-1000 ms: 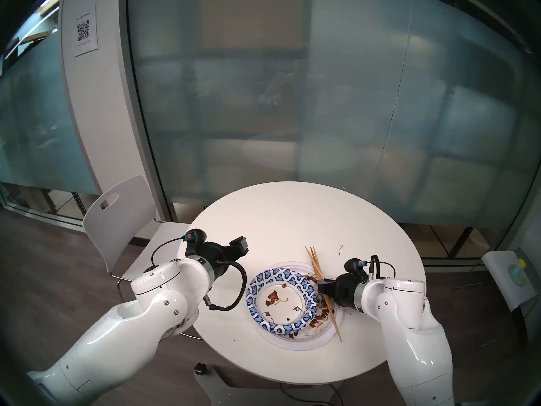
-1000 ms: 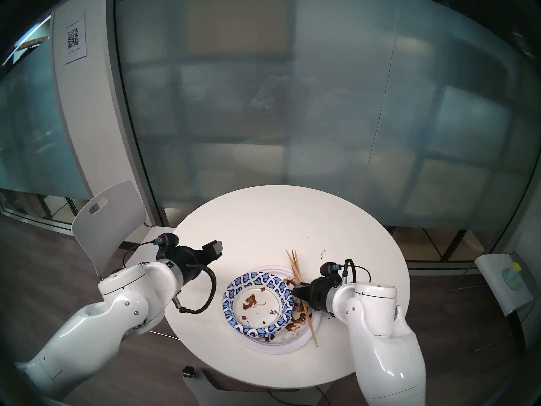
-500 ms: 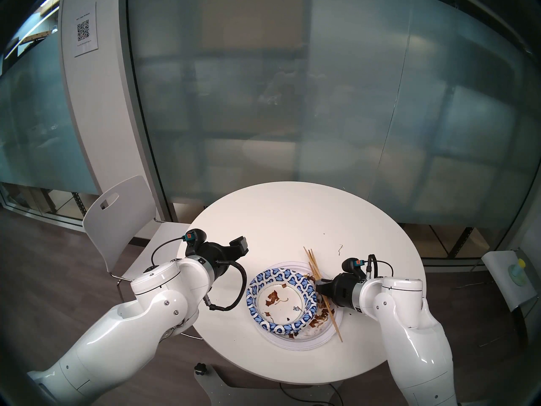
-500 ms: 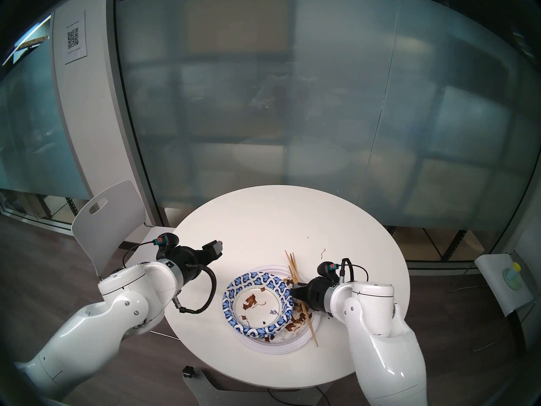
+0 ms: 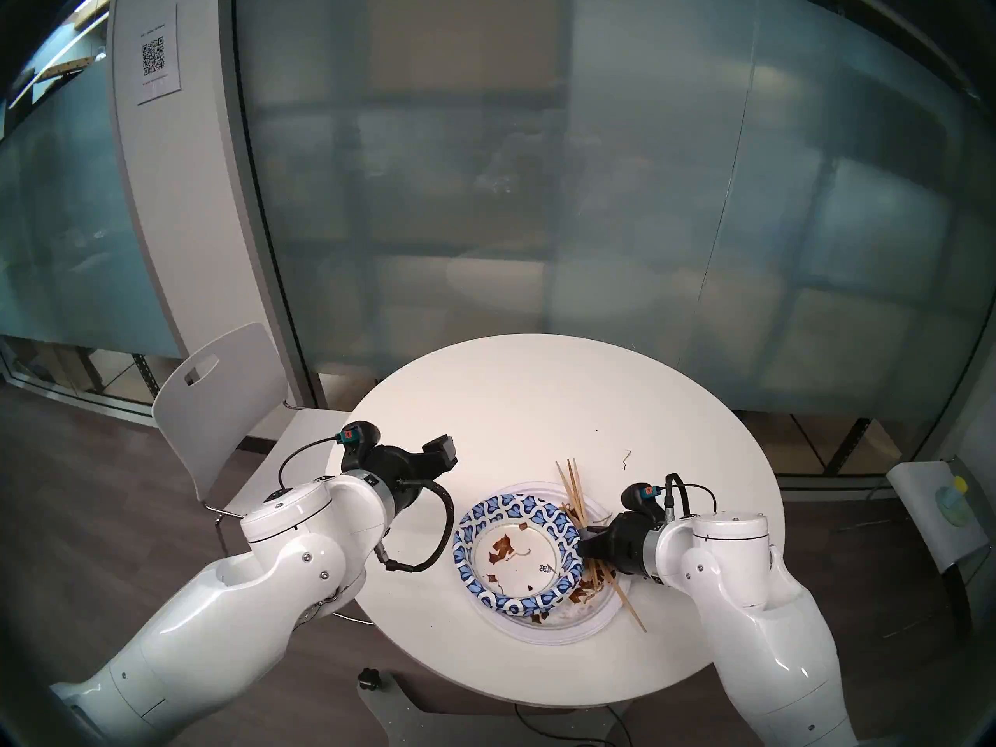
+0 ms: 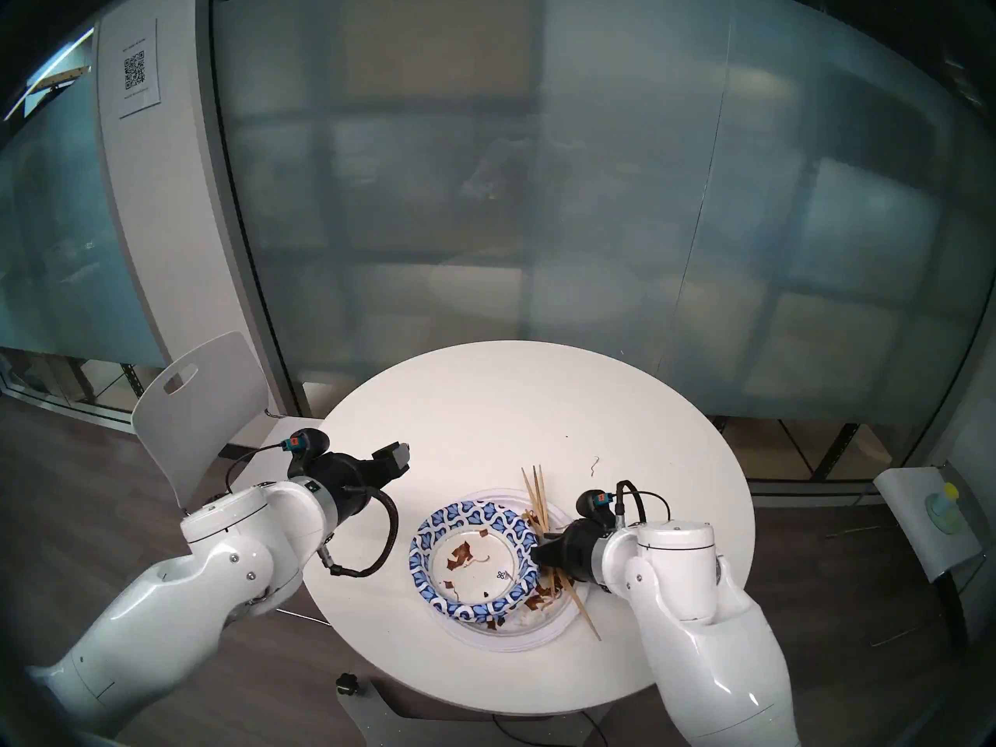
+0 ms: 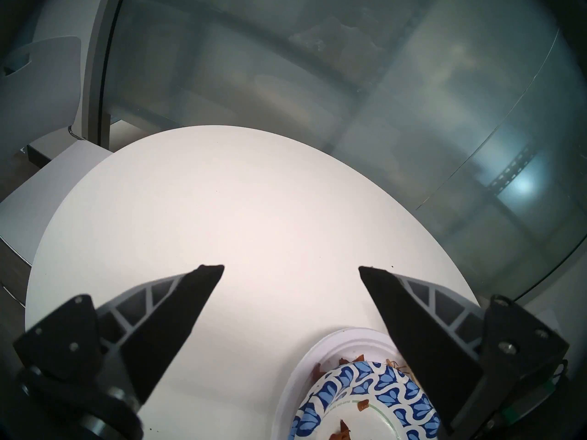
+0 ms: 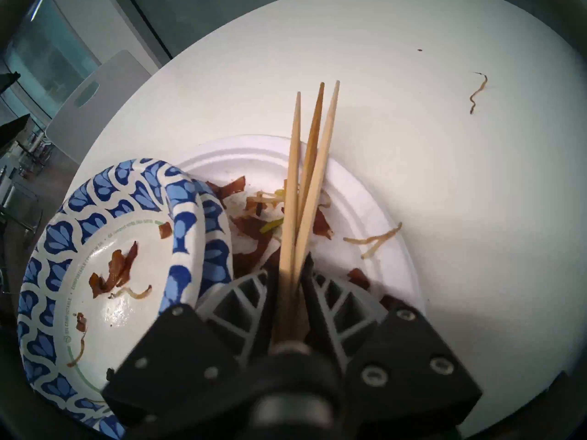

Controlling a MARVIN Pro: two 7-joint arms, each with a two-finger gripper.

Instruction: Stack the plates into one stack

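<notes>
Plates sit piled just in front of my right gripper, on the near half of the round white table. In my right wrist view the two blue-patterned dishes, one nested in the other, lie to the left of my fingers, the nearer rim almost against my left finger; I cannot tell whether it touches. Beneath them the white plates spread wider, and my fingertips hang low over their right half, among brown food scraps and a few pale noodle strands.

Between my right fingers runs a bundle of wooden chopsticks, three tips fanning out ahead of me past the far rim of the white plates. The jaws stand close on either side of the sticks, but I cannot tell whether they press them or merely flank them. In the head view the sticks' other ends poke out behind my wrist, over the near right edge of the pile.

My left gripper hangs spread wide and holding nothing, above bare table; the pile lies below and to the right of it, its rim passing under my right finger in that view.

A single stray noodle lies on the table, well ahead and right of my right gripper.
</notes>
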